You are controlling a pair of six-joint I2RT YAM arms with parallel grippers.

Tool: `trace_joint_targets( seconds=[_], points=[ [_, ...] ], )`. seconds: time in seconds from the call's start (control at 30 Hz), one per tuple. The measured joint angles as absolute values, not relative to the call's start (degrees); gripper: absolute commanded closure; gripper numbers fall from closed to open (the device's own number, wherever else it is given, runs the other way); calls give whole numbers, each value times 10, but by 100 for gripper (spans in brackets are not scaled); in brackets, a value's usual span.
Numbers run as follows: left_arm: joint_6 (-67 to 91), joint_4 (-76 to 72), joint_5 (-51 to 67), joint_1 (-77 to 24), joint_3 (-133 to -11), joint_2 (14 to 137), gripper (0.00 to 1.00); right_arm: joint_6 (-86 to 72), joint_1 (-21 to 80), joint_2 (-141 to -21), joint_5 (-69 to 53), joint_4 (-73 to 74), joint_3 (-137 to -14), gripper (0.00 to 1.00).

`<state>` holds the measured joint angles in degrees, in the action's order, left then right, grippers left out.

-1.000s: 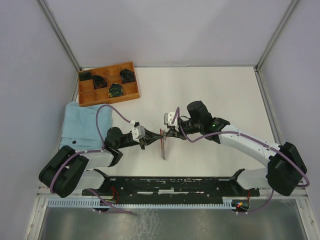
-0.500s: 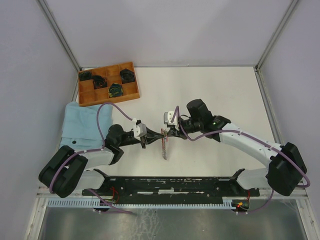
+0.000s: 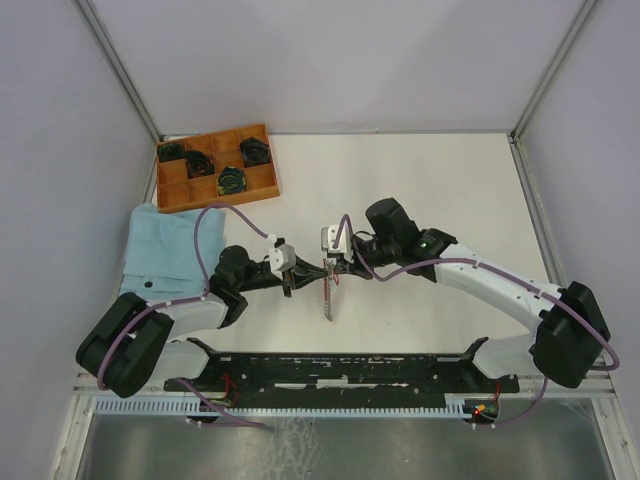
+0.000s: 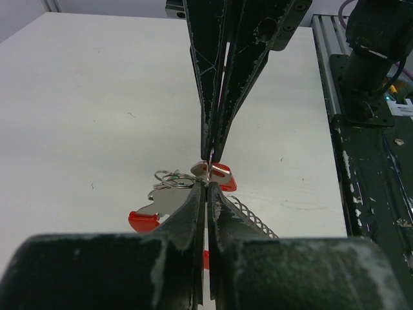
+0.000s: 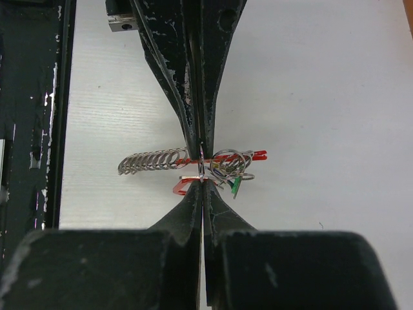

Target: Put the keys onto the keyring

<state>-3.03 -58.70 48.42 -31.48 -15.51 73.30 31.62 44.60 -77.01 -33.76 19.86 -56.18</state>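
Note:
My left gripper point(image 3: 318, 270) and right gripper point(image 3: 333, 266) meet tip to tip above the middle of the table. The keyring point(image 5: 202, 163) stands edge-on between the two pairs of tips. My left gripper point(image 4: 208, 183) is shut on its thin metal ring. My right gripper point(image 5: 202, 179) is shut at the ring's other end, on a red-headed key point(image 5: 184, 186). From the bunch hang a silver chain point(image 5: 145, 161), a red strap point(image 5: 255, 155), small rings and a green-headed key point(image 5: 235, 187). A second red-headed key point(image 4: 145, 221) shows in the left wrist view.
A wooden compartment tray point(image 3: 170, 195) with dark round coils point(image 3: 232, 180) sits at the back left. A light blue cloth point(image 3: 165, 250) lies behind my left arm. A dark rail point(image 3: 340, 368) runs along the near edge.
Both grippers have stayed almost in place together with the bunch. The right gripper's jaws have stayed shut.

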Motion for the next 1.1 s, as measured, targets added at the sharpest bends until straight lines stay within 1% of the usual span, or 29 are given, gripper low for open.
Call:
trace_joint_targets(
  seconds=[0.63, 0.87, 1.1],
  points=[
    [-31, -504, 472, -316, -172, 723, 97, 344, 481, -798, -273, 249, -597, 99],
    [-25, -488, 455, -316, -173, 715, 97, 359, 497, -798, -238, 248, -597, 99],
    [20, -481, 425, -316, -175, 711, 97, 364, 510, -790, -196, 225, -581, 99]
  ],
)
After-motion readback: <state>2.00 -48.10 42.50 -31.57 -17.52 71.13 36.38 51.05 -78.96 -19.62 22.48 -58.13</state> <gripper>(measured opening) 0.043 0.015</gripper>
